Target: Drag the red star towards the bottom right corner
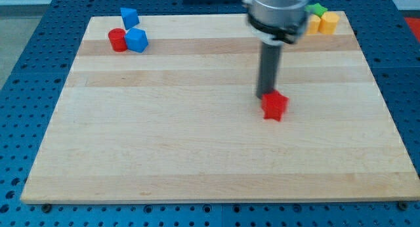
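The red star [275, 107] lies on the wooden board [197, 155], a little right of the middle. My tip [266, 96] stands just above and slightly left of the star, touching or nearly touching its upper left edge. The dark rod rises from there to the arm's grey head at the view's top.
A red cylinder [117, 40] and two blue blocks [136, 40] [129, 18] sit at the board's top left. Yellow blocks [329, 22] and a green star [317, 8] sit at the top right corner, partly hidden behind the arm's head.
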You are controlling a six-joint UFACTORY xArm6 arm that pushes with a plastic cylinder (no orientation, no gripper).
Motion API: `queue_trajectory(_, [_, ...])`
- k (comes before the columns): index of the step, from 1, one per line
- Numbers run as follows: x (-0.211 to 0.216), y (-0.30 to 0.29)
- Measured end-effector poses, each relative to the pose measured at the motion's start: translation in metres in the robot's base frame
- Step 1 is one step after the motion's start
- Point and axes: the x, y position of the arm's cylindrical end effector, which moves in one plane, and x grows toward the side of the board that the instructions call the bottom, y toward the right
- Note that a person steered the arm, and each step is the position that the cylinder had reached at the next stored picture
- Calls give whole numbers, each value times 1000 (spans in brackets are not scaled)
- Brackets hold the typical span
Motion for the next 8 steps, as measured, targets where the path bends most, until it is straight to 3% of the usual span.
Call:
queue_trajectory(1, [33,57])
queue_trajectory(2, [46,58])
queue_trajectory(4, [1,-24])
queue_trajectory(5, [0,-63])
queue_trajectory(6, [21,-60])
queue_trajectory(8, [65,36])
